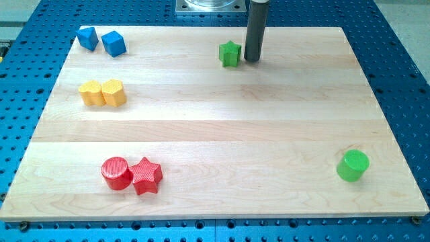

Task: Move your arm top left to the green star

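1. The camera view shows a pale wooden board lying on a blue perforated metal table, with a grey metal mount at the view's top edge.
2. Two blue blocks sit at the board's top left; two yellow blocks touch each other below them.
3. A red cylinder touches a red star near the view's bottom left; a green cylinder stands alone at the bottom right.
4. The small green star block lies near the board's top edge, around the middle.
5. My tip, a plain dark rod with no jaws to open or close, stands just beside the green star's right side, holding nothing; whether they touch I cannot tell.
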Controlling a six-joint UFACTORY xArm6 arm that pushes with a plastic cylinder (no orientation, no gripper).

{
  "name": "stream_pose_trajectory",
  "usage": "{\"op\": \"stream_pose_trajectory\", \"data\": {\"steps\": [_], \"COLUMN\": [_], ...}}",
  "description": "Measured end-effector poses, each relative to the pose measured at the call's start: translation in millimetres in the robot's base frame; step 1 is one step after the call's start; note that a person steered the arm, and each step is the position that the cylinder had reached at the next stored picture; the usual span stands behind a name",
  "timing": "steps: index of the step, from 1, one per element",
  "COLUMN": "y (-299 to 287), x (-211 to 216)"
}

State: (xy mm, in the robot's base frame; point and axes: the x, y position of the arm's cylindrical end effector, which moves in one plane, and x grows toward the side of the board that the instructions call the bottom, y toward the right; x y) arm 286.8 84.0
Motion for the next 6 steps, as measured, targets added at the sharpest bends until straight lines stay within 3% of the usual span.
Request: {"op": "stream_pose_trajectory", "data": {"steps": [3, 4, 5, 6], "y": [-2.2, -40.5, -95.6, -86.5], "x": [-15.3, -51.1, 24.8, 101.8]}}
